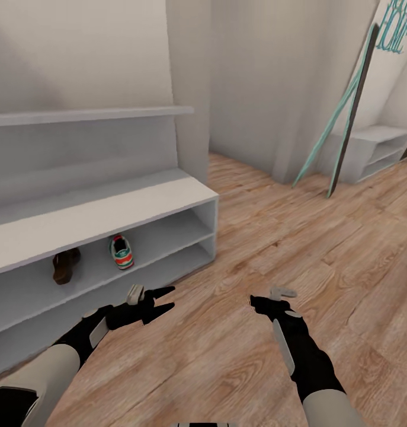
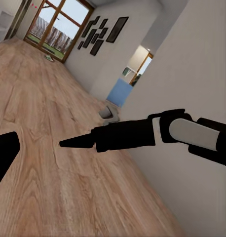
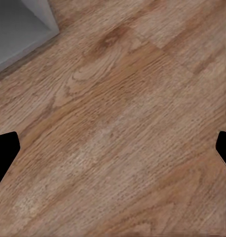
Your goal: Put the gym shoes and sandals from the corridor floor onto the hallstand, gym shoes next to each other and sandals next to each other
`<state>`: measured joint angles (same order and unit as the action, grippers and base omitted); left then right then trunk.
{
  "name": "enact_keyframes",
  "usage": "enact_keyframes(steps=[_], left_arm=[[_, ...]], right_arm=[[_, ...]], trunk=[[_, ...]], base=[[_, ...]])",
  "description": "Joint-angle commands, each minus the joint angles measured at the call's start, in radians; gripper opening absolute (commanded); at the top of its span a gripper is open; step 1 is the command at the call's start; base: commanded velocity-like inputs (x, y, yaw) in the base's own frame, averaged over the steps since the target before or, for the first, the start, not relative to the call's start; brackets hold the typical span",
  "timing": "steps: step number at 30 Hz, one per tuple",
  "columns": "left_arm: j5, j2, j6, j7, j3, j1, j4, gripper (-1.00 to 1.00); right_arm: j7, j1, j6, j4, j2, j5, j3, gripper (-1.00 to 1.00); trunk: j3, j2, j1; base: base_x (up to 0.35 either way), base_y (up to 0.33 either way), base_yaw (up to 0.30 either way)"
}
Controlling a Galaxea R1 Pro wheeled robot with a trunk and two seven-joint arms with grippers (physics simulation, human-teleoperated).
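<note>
Head view: one gym shoe (image 1: 121,251) and one leather shoe (image 1: 65,265) shelved on the hallstand (image 1: 96,219).
Both light; pinch the stiff heel. Left gripper (image 1: 162,298) and right gripper (image 1: 258,303) spread, empty.

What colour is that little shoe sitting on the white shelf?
The gym shoe is cream-white with green and red-orange accents, seen best in the head view.

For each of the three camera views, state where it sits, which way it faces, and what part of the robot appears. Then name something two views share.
Head view: high, facing down at the hallstand, both arms showing.
Left wrist view: near the left gripper, facing along the corridor floor toward a glass door.
Right wrist view: above the floor, facing down, right gripper fingertips at the edges.
Shared: plank floor, hallstand corner.
</note>
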<state>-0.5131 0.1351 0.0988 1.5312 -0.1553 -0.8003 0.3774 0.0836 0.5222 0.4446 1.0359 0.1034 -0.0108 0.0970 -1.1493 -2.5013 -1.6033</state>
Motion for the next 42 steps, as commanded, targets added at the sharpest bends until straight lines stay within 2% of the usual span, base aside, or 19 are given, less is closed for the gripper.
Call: enact_keyframes(steps=[1,7,22,28,42], left_arm=[[-0.01,0.001,0.01,0.0,-0.009,0.0,0.0,1.0],[-0.01,0.003,0.01,0.0,-0.008,0.0,0.0,1.0],[-0.01,0.006,0.01,0.0,-0.008,0.0,0.0,1.0],[-0.01,0.006,0.01,0.0,-0.008,0.0,0.0,1.0],[-0.01,0.006,0.01,0.0,-0.008,0.0,0.0,1.0]], right_arm=[[0.002,0.001,0.005,0.001,0.001,-0.001,0.001,1.0],[0.002,0.001,0.005,0.001,0.001,-0.001,0.001,1.0],[0.002,0.001,0.005,0.001,0.001,-0.001,0.001,1.0],[0.003,0.001,0.005,0.001,0.001,-0.001,0.001,1.0],[0.002,0.001,0.005,0.001,0.001,-0.001,0.001,1.0]], trunk=[[-0.001,0.0,0.0],[0.022,0.001,0.003],[0.026,0.002,0.003],[0.045,0.044,0.026],[0.045,0.044,0.026]], base=[[0.0,0.0,-0.258],[0.0,0.0,-0.258],[0.0,0.0,-0.258],[0.0,0.0,-0.258],[0.0,0.0,-0.258]])
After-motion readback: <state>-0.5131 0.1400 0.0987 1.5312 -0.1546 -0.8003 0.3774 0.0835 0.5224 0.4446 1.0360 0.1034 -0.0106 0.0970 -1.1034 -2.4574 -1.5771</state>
